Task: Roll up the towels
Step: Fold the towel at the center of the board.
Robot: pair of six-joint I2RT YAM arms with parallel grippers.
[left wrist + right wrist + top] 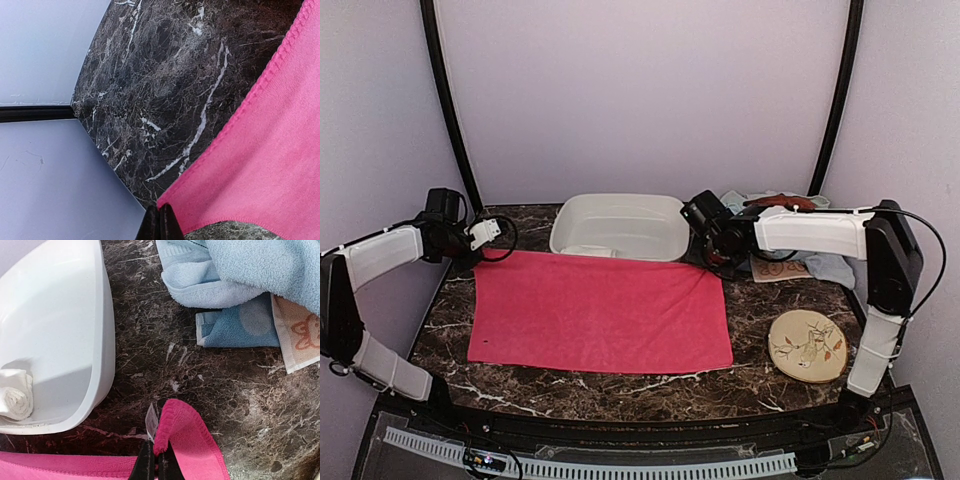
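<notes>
Two robot arms hold the far corners of a long pink towel (pixel 600 312) up over a dark marble table (pixel 620 392). The towel's long axis runs left to right across the front of the arms, and its short ends face the side walls.

The left gripper (pixel 160 214) sits at the far left corner with its fingers pressed together. The hemmed corner runs straight into their tips, and the rest of the cloth stretches away to its right, its far edge held up over the stone.

The right gripper (pixel 155 455) is at the far right corner, its fingers clamped on the cloth. The cloth stands up from them in a small fold, with a white label beside it.

Between the two grippers the towel's far edge hangs just in front of a white basin (pixel 660 228). A rolled white towel (pixel 15 397) rests in one corner of the basin.

Beyond the right gripper, at the table's right rear, other cloths lie in a loose heap. A light blue towel (pixel 260 265) is among them, a patterned beige towel (pixel 300 335) pokes out beneath it, and a rust-brown towel (pixel 780 202) lies on top of it at the back.

A round disc (pixel 807 346) with a leaf pattern lies flat near the right front, apart from the pink towel's right end.
</notes>
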